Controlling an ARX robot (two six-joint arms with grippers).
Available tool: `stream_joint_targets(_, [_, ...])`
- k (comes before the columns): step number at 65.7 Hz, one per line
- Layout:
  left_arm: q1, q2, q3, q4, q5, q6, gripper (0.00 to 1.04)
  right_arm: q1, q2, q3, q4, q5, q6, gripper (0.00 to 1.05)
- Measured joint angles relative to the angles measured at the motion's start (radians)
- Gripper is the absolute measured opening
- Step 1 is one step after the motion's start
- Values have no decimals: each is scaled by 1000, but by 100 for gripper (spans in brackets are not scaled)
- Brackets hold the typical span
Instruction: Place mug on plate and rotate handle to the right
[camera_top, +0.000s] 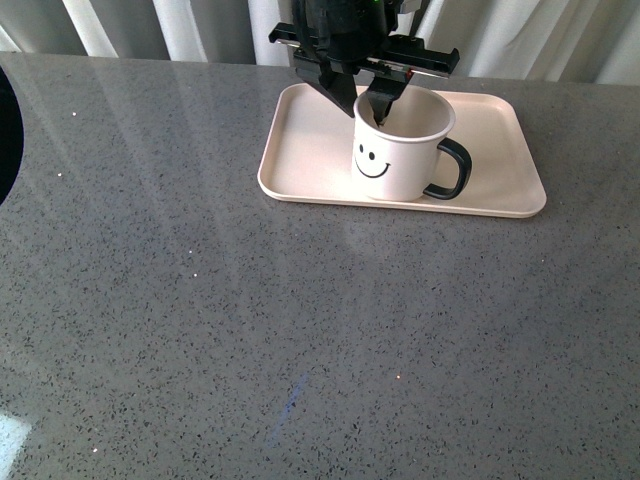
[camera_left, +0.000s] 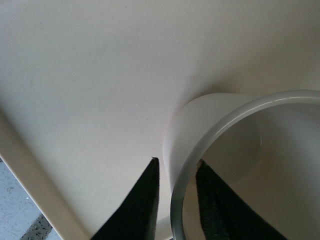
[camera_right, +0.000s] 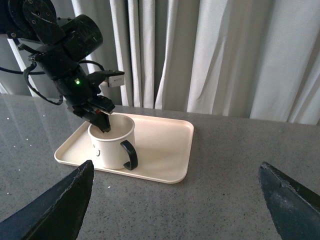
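The cream-white mug (camera_top: 395, 160) with its black smiley face stands upright on the pale pink plate (camera_top: 500, 150), its black handle (camera_top: 452, 170) pointing right. My left gripper (camera_top: 372, 105) is open and straddles the mug's left rim, one finger inside and one outside. In the left wrist view the rim of the mug (camera_left: 220, 125) passes between the fingers (camera_left: 140, 205) of the gripper (camera_left: 177, 167), above the plate (camera_left: 90, 75). My right gripper (camera_right: 175, 167) is open and empty, held back over the table, looking at the mug (camera_right: 111, 145), handle (camera_right: 131, 155) and plate (camera_right: 165, 145).
A grey speckled table (camera_top: 300, 350) stretches in front of the plate. White curtains (camera_right: 225, 55) hang behind the table's far edge. The left arm (camera_right: 70, 55) reaches down over the plate's left part.
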Motion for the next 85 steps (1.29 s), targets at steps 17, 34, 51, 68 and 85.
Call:
stream_joint_targets(17, [1, -2, 0, 13, 8, -5, 70, 0, 0, 0, 0, 0, 0, 96])
stream_joint_targets(34, [20, -119, -84, 97, 8, 4, 94, 0, 0, 0, 0, 0, 0, 96])
stream_joint_targets(51, [67, -492, -526, 369, 1, -2, 95, 0, 0, 0, 0, 0, 0, 96])
stream_joint_targets(68, [97, -833, -1312, 1302, -452, -56, 72, 0, 0, 0, 0, 1, 0, 96])
stream_joint_targets(85, [269, -1288, -2232, 2092, -379, -74, 4, 0, 0, 0, 0, 0, 0, 96])
